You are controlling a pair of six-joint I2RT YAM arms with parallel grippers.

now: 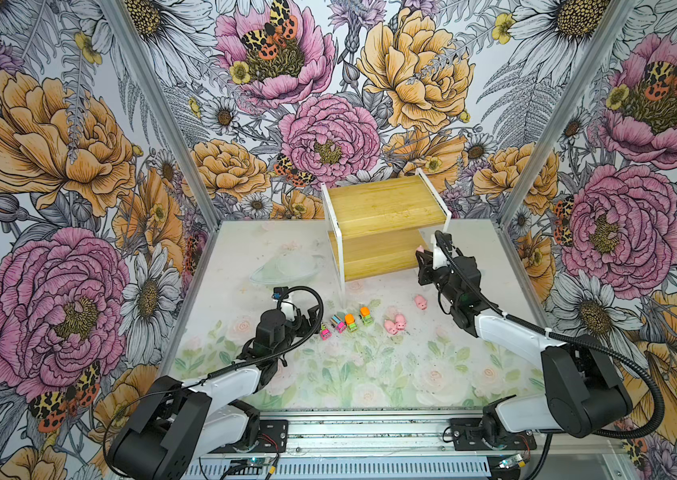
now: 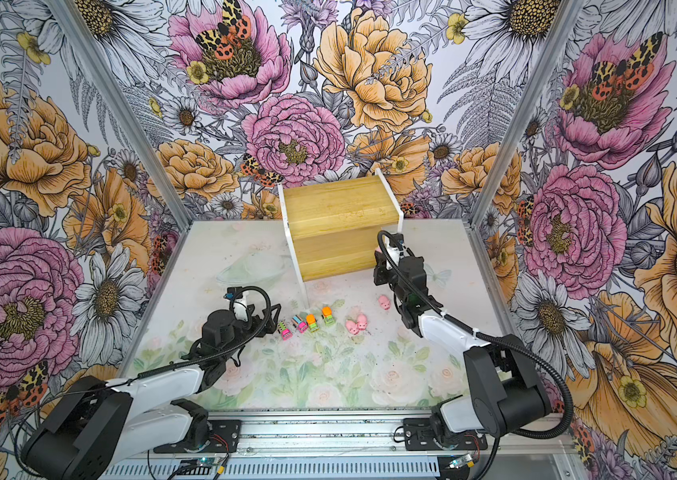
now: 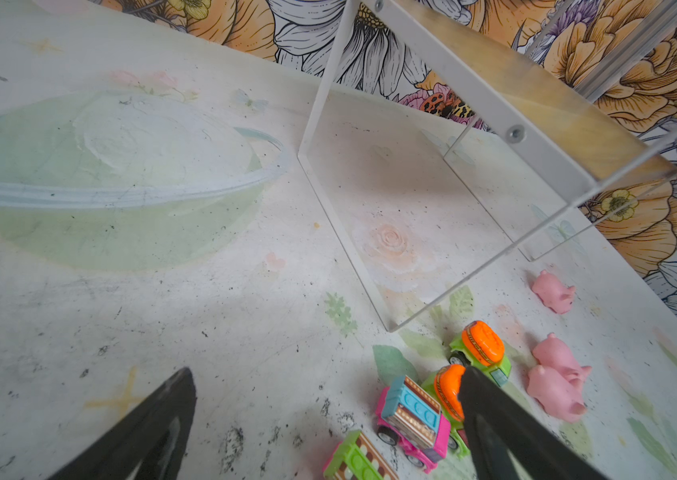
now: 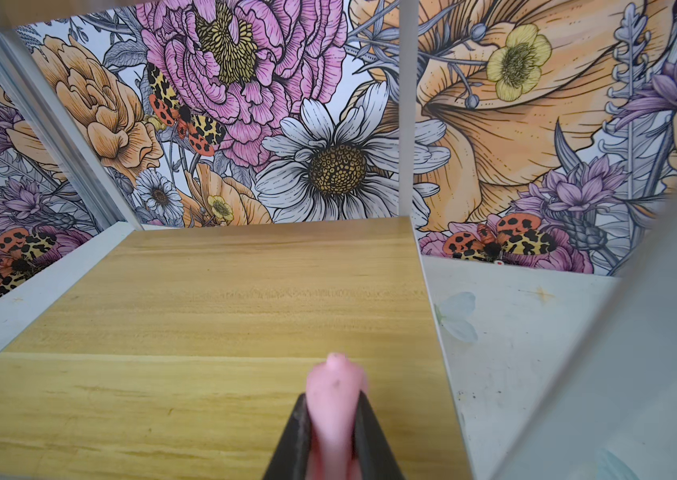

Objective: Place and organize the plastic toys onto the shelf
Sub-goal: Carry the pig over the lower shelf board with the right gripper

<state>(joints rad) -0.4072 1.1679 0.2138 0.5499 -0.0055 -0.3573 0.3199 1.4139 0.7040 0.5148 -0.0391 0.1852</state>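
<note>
The shelf (image 1: pixel 386 224) (image 2: pixel 341 224) stands at the back of the table, both wooden boards bare. My right gripper (image 1: pixel 422 254) (image 4: pixel 333 405) is shut on a pink pig (image 4: pixel 334 386) (image 1: pixel 420 249) and holds it over the lower board (image 4: pixel 204 332) near its right end. On the table lie a single pig (image 1: pixel 421 302), a touching pair of pigs (image 1: pixel 395 324) and a row of several cars (image 1: pixel 345 324) (image 3: pixel 411 419). My left gripper (image 1: pixel 310 322) (image 3: pixel 328 386) is open just left of that row. One of its fingers (image 3: pixel 482 399) covers part of a green car (image 3: pixel 447 390).
A clear, faintly green bowl (image 1: pixel 287 268) (image 3: pixel 120 166) sits left of the shelf, behind the left gripper. The shelf's white side frame (image 1: pixel 339 253) comes down to the table right behind the cars. Flowered walls close in the table on three sides.
</note>
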